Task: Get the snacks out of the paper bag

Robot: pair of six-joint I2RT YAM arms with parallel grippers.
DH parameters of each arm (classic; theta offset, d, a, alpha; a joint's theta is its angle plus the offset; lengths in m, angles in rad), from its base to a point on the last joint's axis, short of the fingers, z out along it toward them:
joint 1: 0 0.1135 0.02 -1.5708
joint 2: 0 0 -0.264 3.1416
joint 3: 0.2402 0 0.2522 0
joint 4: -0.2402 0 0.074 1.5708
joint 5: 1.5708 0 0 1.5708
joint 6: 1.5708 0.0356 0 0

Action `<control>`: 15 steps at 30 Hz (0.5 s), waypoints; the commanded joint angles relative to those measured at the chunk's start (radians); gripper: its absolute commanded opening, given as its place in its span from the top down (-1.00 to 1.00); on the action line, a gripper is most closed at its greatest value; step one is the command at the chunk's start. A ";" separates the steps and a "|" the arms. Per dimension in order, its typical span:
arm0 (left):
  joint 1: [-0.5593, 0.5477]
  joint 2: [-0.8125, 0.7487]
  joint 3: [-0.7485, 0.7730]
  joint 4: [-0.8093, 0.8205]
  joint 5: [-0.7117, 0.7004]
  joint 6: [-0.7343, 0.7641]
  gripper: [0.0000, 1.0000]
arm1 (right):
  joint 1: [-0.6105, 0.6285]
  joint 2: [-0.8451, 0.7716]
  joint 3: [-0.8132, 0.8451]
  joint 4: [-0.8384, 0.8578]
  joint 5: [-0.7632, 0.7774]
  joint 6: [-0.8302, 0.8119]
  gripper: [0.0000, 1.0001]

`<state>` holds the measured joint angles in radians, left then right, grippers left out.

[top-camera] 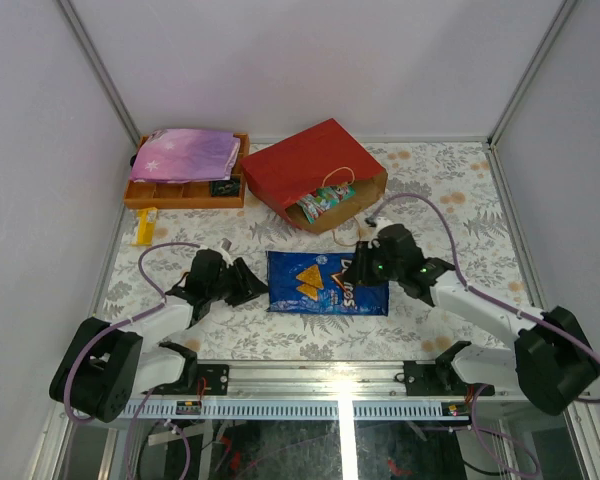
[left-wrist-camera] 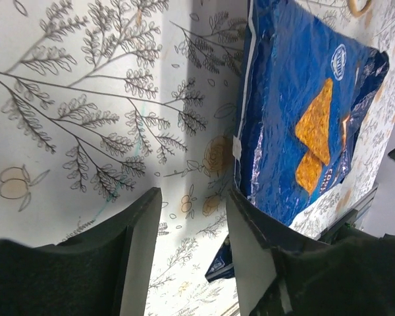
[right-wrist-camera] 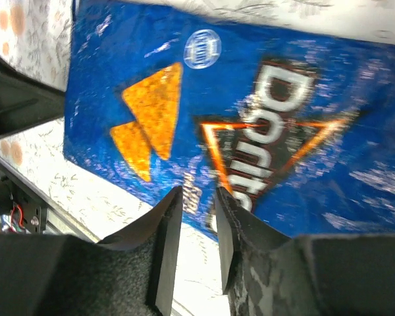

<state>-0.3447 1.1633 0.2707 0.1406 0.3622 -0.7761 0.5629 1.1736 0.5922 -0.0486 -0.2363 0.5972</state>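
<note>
The red paper bag lies on its side at the back of the table, its brown mouth facing the front right. Small green and pink snack packets show in that mouth. The blue Doritos bag lies flat on the table in front of it. My left gripper stands open at the chip bag's left edge, with only tablecloth and a blue corner between its fingers. Over the chip bag's right part, my right gripper is open by a narrow gap and grips nothing.
An orange compartment tray stands at the back left with a pink-purple starry pouch on top. A small yellow item lies in front of the tray. White walls close the table on three sides.
</note>
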 commanded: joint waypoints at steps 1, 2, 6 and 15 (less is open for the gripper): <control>0.053 0.004 -0.019 0.129 0.060 0.031 0.10 | 0.167 0.117 0.145 -0.014 0.144 -0.016 0.27; 0.069 0.009 -0.019 0.140 0.083 0.038 0.10 | 0.214 0.163 0.186 -0.025 0.174 -0.019 0.23; 0.097 0.016 -0.019 0.132 0.102 0.063 0.11 | 0.356 0.380 0.379 -0.073 0.276 -0.034 -0.11; 0.103 -0.034 -0.037 0.124 0.028 0.020 0.19 | 0.421 0.691 0.652 -0.262 0.515 -0.036 -0.39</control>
<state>-0.2501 1.1519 0.2394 0.2077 0.4091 -0.7498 0.9863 1.8130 1.1740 -0.1749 0.0933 0.5728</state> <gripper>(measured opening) 0.397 0.716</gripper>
